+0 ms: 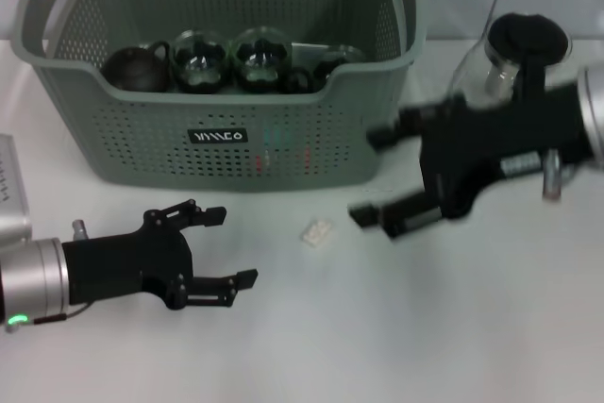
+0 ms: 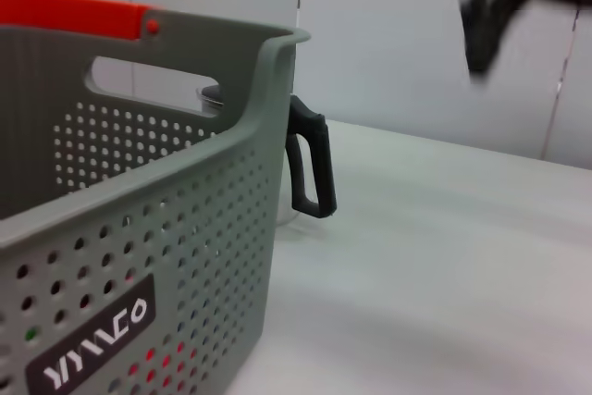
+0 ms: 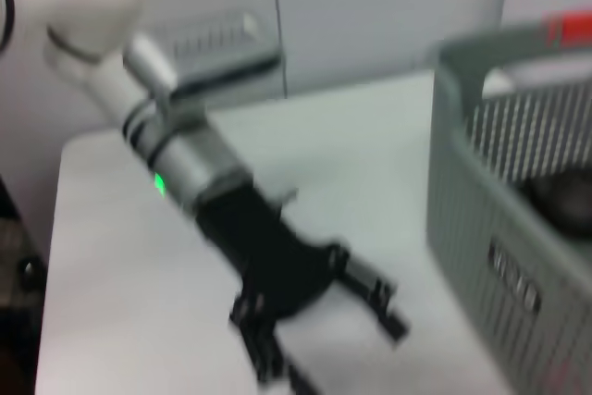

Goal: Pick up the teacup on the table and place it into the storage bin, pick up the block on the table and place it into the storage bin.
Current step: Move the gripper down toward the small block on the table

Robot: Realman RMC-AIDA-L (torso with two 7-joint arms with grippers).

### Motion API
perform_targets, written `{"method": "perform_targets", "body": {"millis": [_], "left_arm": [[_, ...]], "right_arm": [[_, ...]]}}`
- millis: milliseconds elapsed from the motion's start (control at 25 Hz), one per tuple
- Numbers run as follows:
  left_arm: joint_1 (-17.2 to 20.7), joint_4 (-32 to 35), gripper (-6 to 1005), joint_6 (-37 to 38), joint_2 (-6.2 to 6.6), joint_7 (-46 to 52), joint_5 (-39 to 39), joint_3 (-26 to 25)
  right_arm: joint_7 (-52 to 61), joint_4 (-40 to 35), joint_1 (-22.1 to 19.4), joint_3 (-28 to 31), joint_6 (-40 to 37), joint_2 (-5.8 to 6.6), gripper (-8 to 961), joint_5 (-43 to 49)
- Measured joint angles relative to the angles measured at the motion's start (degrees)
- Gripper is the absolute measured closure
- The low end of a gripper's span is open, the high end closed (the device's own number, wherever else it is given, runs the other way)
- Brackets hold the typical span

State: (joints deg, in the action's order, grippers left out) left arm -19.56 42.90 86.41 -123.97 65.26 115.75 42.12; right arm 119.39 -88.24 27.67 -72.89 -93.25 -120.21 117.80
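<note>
The grey-green storage bin [image 1: 236,143] stands at the back of the white table, with orange-tipped handles and a black label. Several dark and glass vessels [image 1: 231,61] lie inside it; I cannot tell which is the teacup. A small white block [image 1: 318,231] lies on the table in front of the bin. My left gripper [image 1: 236,247] is open and empty, low at the front left, to the left of the block. My right gripper [image 1: 370,176] is open and empty, blurred, beside the bin's right front corner and just right of the block. The right wrist view shows the left gripper [image 3: 342,353] and the bin [image 3: 499,228].
A glass pitcher with a black lid [image 1: 524,44] stands behind my right arm, to the right of the bin. Its black handle [image 2: 310,168] shows past the bin's corner [image 2: 185,228] in the left wrist view. A wall rises behind the table.
</note>
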Motion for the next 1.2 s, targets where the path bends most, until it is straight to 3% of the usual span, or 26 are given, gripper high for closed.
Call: {"method": "perform_targets", "body": {"millis": [80,200,480,600,880,1200], "left_arm": [[-0.17,0.00,48,-0.09,0.03,-0.01,0.00,-0.03],[-0.46,0.00,48,-0.18,0.04,-0.03,0.00,-0.03],[-0.35,-0.09,48,-0.61,0.05,-0.08,0.00,-0.03],[-0.13,-0.10,48,-0.63,0.05,-0.14,0.00,-0.03],[-0.03,-0.11,48,-0.63,-0.04,-0.14,0.00,-0.03],[-0.10,-0.10,48,-0.63,-0.04,-0.14,0.00,-0.03]], "right_arm": [[-1.49,3.87,-0.66,-1.28,1.86,0.01,8,1.32],[-3.18,11.78,0.85,-3.39,6.41,-0.01,8,2.90],[-6.29,31.75,8.28,-10.72,22.79,-0.11,8,3.46],[-6.53,36.89,10.91,-14.54,29.03,-0.24,9,3.34],[-5.95,41.49,12.69,-22.50,38.31,-0.67,9,1.16],[-5.87,42.85,12.70,-24.54,42.46,-0.71,8,-0.51]]}}
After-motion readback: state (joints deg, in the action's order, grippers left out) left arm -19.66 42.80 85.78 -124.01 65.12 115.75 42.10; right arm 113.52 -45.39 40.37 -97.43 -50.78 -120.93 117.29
